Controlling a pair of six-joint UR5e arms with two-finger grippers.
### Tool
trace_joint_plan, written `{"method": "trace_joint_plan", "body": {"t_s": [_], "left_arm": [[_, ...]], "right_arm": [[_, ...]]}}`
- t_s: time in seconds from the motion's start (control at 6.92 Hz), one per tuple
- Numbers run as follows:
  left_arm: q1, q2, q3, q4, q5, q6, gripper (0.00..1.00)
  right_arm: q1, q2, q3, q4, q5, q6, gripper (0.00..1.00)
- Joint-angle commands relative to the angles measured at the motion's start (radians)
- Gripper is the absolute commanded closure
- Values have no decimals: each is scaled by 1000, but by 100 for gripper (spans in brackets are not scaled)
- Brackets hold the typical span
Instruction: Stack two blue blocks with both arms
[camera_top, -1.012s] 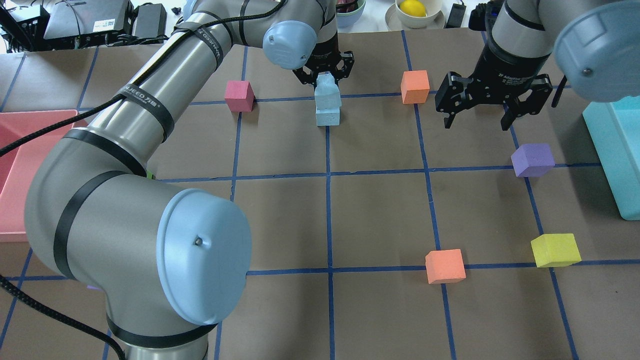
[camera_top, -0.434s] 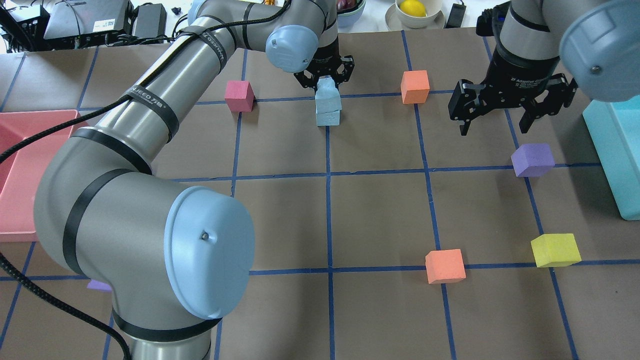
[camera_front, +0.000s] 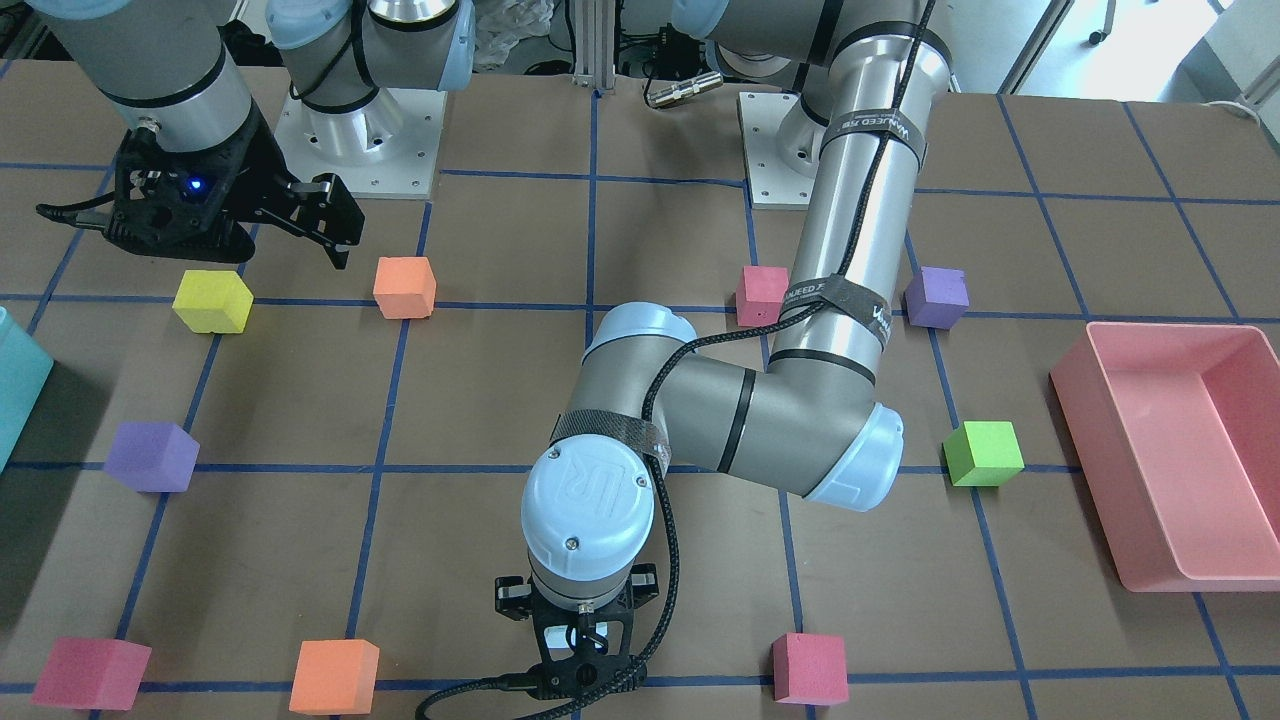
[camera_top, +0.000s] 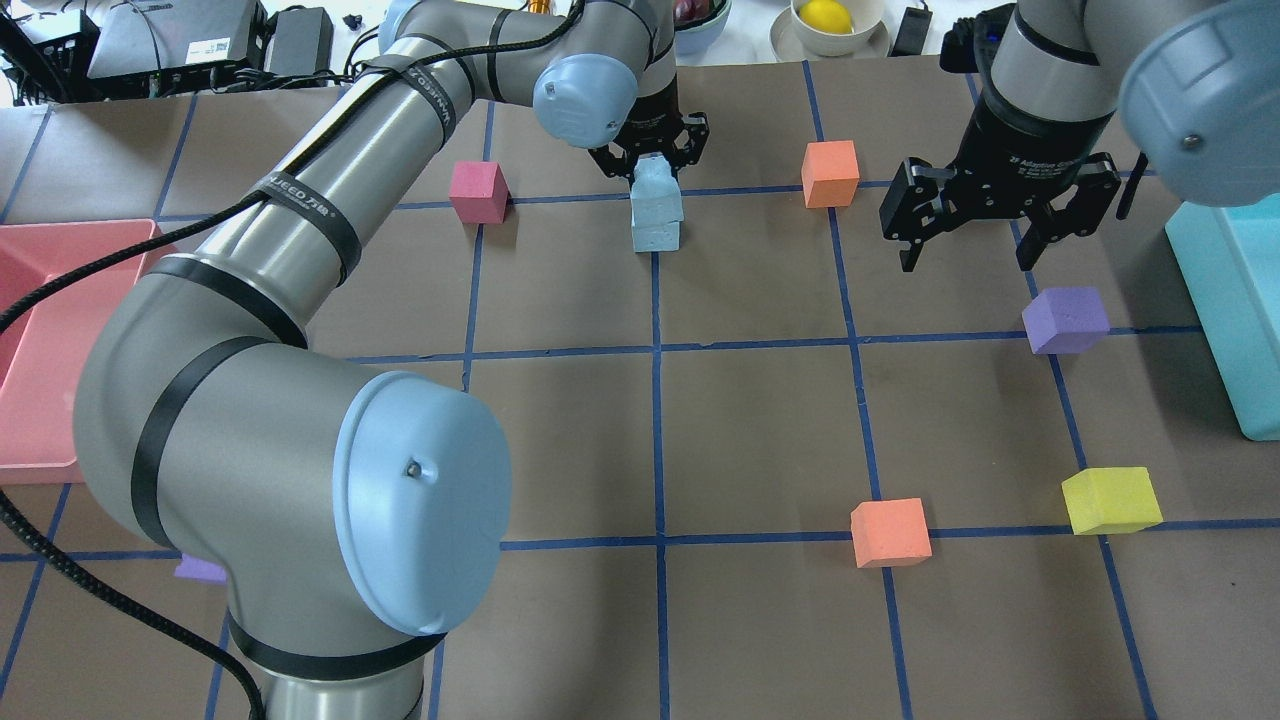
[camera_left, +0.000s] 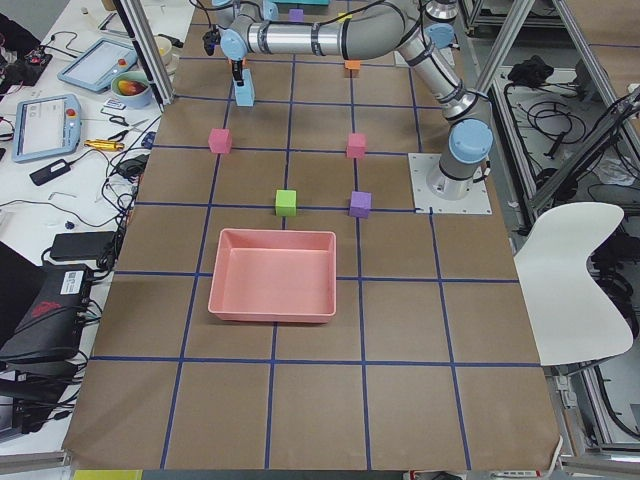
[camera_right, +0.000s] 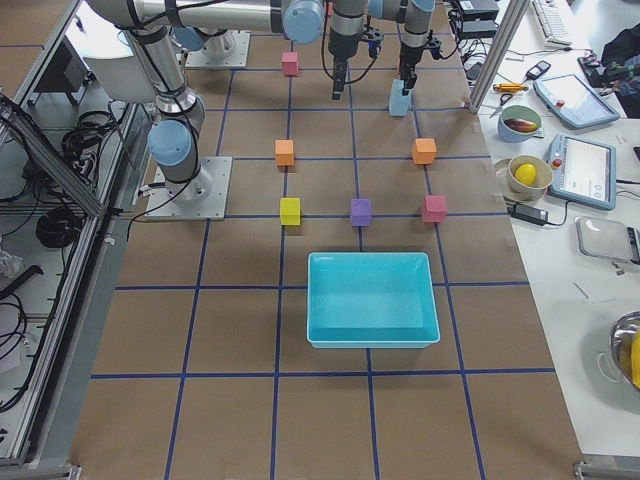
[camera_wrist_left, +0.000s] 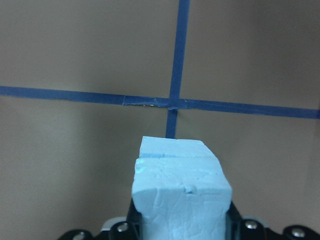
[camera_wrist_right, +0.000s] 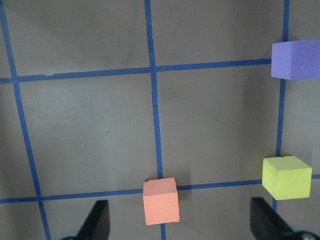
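The left gripper (camera_top: 648, 158) clamps the upper blue block (camera_top: 656, 196) — square it on the lower blue block (camera_top: 656, 238) before releasing (right gripper (camera_top: 965, 262) hangs spread, empty, far right).

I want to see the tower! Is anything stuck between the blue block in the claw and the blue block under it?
No, nothing visible is in the way. The left gripper holds the upper blue block right on top of the lower blue block, and they look like they touch.

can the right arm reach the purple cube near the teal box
Probably yes: the right gripper hangs open and empty near the purple cube; nothing covers it, the teal box stands apart.
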Motion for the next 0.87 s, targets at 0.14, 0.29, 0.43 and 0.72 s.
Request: {"method": "trace_joint_plan", "body": {"t_s": [0.14, 0.29, 0.43, 0.72], "left_arm": [[0, -1, -2, 28, -5, -1, 0], [0, 11, -2, 14, 1, 2, 0], [-3, 28, -3, 6, 3, 6, 0], [40, 110, 1, -145, 1, 84, 0]], "right_arm": [[1, 0, 2, -9, 3, -43, 0], [1, 0, -1, -9, 5, -43, 0], [1, -2, -2, -11, 2, -44, 0], [1, -3, -4, -12, 3, -41, 0]]}}
